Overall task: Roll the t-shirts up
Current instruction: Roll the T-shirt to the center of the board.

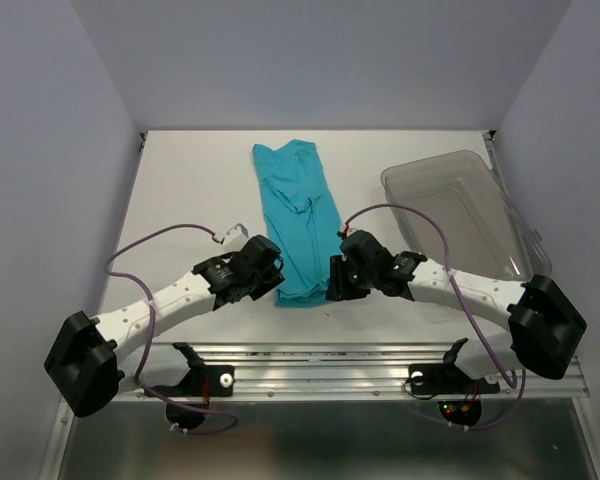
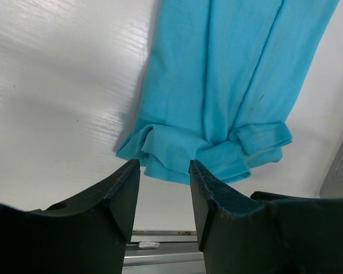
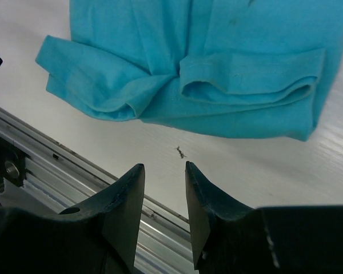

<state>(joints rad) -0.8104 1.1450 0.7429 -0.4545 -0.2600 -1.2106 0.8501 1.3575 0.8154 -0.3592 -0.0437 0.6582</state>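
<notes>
left tool (image 2: 163, 170) and right tool (image 3: 164, 170), both released and empty, hover by either hem corner of the t-shirt (image 1: 298, 225) lying just ahead on the counter (image 1: 180, 180), likely to pinch and roll it.

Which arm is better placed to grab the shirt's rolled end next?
Probably left: the left end effector sits open at the bunched hem of the t-shirt, while the right end effector is open over bare table short of it.
</notes>
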